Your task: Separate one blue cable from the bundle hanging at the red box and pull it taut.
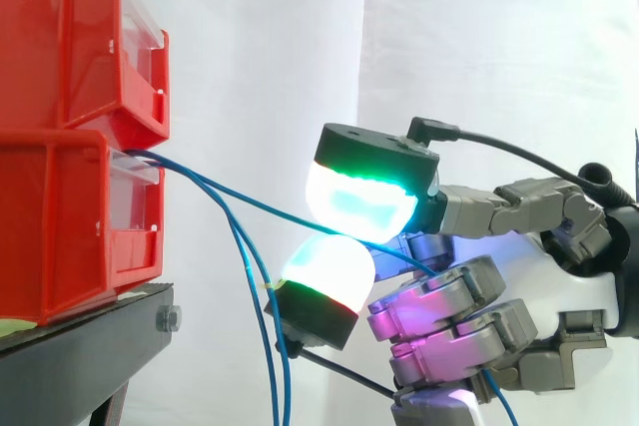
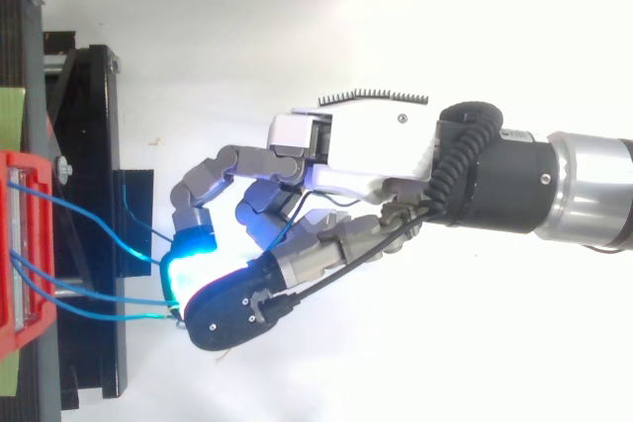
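One blue cable stretches from the red box rightward into my hand, pinched between its pads.

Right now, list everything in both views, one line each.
red bins: two, red, stacked on the stand at the left.
black stand: one, black, under the bins.
blue cables: several, blue, from the lower bin's front, most hanging down.
white curtain: one, white, behind everything.
hand: one, grey, right of the bins, pinching one blue cable between glowing pads.
arm: one, black and silver, from the right.
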Robot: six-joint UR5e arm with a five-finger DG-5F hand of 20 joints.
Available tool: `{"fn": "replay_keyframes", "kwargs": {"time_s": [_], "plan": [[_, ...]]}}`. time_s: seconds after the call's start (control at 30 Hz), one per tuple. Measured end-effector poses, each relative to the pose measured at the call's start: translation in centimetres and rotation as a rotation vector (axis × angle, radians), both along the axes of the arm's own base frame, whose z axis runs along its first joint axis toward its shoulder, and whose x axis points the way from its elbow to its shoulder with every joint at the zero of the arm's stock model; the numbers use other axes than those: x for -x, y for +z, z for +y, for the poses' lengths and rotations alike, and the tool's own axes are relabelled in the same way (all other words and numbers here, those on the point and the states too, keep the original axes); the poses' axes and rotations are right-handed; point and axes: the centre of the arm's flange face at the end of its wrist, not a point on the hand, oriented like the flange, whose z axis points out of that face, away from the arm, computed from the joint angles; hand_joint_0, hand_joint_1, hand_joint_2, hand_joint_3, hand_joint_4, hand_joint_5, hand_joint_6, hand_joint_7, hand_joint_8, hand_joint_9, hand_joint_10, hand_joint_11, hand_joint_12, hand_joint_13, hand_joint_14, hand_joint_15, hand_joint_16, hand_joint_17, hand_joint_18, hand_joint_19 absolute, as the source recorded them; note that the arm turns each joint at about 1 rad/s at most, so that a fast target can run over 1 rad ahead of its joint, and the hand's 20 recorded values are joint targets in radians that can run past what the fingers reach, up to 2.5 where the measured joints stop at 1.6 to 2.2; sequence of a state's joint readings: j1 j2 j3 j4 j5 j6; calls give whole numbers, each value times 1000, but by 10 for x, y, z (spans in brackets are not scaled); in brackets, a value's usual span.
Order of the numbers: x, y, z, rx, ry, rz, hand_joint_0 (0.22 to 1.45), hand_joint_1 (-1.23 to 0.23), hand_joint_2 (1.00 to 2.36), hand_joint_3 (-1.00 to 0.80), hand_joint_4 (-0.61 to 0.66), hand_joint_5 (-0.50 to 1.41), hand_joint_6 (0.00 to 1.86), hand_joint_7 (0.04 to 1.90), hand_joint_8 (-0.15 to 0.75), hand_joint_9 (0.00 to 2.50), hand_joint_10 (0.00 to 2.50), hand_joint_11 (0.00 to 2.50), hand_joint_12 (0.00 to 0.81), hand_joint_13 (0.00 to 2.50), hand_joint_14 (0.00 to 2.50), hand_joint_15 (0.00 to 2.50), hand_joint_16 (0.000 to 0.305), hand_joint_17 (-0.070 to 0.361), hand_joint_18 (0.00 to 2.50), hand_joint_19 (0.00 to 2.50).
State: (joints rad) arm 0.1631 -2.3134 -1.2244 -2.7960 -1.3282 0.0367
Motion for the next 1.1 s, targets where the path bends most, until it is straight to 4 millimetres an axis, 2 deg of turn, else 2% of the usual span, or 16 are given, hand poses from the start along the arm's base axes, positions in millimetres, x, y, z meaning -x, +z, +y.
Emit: {"fn": "replay_keyframes", "kwargs": {"time_s": [0.3,0.5,0.63,1.1], "plan": [[0,2,-1,-1,-2,-2,784,-860,1025,-127,50,-211,895,1360,324,853,1817,1496,369,828,2106,1355,42,95,1020,1207],[11,24,-6,4,0,32,784,-861,1025,-126,51,-211,895,1351,320,854,1820,1484,367,829,2105,1328,42,94,1014,1206],[22,32,-7,13,23,99,784,-861,1025,-127,55,-211,896,1349,324,854,1822,1481,367,831,2096,1331,42,95,1012,1203],[33,32,-15,8,74,168,784,-863,1024,-127,53,-210,895,1353,324,854,1818,1485,372,836,2076,1335,42,95,1009,1185]]}}
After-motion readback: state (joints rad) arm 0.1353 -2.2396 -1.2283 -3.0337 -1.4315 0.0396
